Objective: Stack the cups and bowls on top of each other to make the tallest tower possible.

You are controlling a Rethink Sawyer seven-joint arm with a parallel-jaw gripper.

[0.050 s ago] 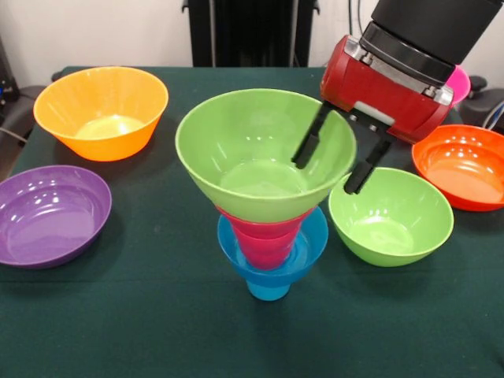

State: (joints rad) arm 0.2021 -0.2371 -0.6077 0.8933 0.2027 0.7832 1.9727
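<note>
Centrally on the dark green tabletop [142, 315] stands the tower [268, 236]: a sky-blue cup [268, 287] at the base, a small blue bowl [313, 244] seated on it, a red cup [264, 240] nested in that bowl, and a lime green bowl [244, 153] resting upright on top, its rim level and wider than everything beneath. The gripper [339, 153] descends from the upper right on a red and black arm [402, 75]. Its two black fingers [312, 140] are spread apart and straddle the right-hand wall of the top green bowl: one finger hangs inside the bowl, the other outside, just beside the rim. The claw is released; whether either finger touches the wall cannot be told. A second lime green bowl [391, 216] sits just right of the tower, directly below the outer finger, apart from the stack. An orange-red bowl [465, 165] lies near the right edge. A pink bowl [459, 83] shows only as a sliver behind the arm, toward the far right corner. A yellow-orange bowl [101, 110] occupies the far left area, and a purple bowl [51, 213] lies at the left edge, nearer the front. All loose bowls stand upright, open side up, and well apart from the tower except the second green one.
</note>
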